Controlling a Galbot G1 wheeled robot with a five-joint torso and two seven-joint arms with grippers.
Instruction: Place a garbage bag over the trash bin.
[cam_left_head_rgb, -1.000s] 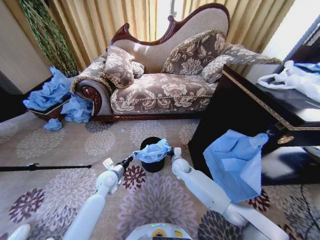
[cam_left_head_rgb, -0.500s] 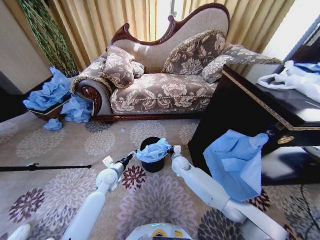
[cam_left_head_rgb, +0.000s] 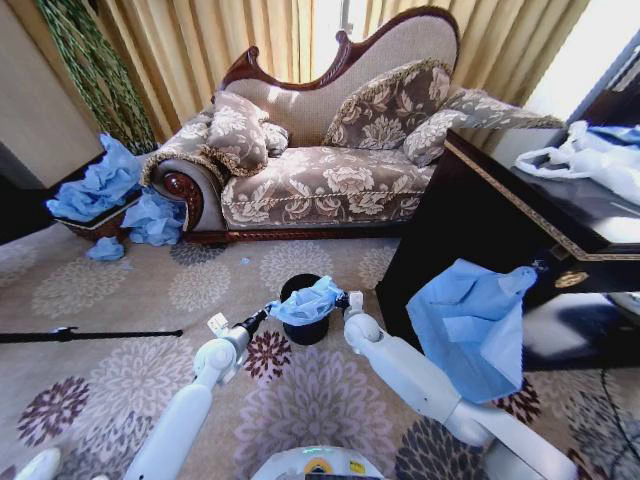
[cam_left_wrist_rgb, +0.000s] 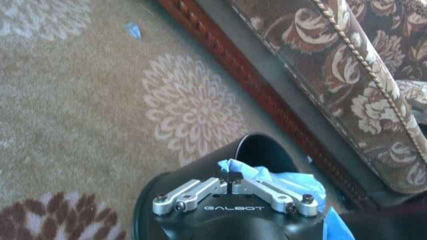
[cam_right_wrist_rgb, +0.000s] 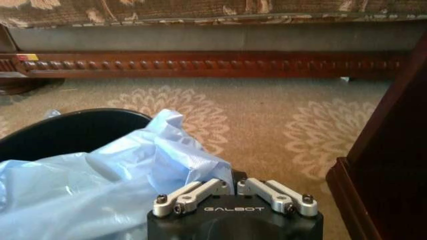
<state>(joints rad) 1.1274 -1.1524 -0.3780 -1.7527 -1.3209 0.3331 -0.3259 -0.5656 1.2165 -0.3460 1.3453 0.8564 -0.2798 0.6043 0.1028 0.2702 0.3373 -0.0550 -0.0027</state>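
The left gripper (cam_left_head_rgb: 268, 309) pinches one edge of the garbage bag (cam_left_head_rgb: 308, 300), and the right gripper (cam_left_head_rgb: 343, 300) pinches the opposite edge, so the thin light-blue film hangs between them over the mouth of the trash bin (cam_left_head_rgb: 304, 332), which stands on the patterned carpet (cam_left_head_rgb: 120, 290) in front of the sofa (cam_left_head_rgb: 320, 180). In the left wrist view the left gripper (cam_left_wrist_rgb: 231, 178) has its fingertips (cam_left_wrist_rgb: 225, 176) pressed together on a crumpled fold of the bag (cam_left_wrist_rgb: 280, 176), with the bin (cam_left_wrist_rgb: 263, 150) just beyond; in the right wrist view the right gripper (cam_right_wrist_rgb: 231, 181) is likewise clamped on a bunched corner of the bag (cam_right_wrist_rgb: 113, 175), the bin's black rim (cam_right_wrist_rgb: 73, 125) showing past the film. The step in hand looks like spreading the opening and lowering it around the rim. To do it well, the two grippers would best draw apart until the mouth is wider than the bin, keep level with each other, and centre the opening over the rim before going down. The bag still looks bunched rather than open, so one side might catch on top of the rim instead of passing outside it. The film is thin and may slip or tear if pulled hard.
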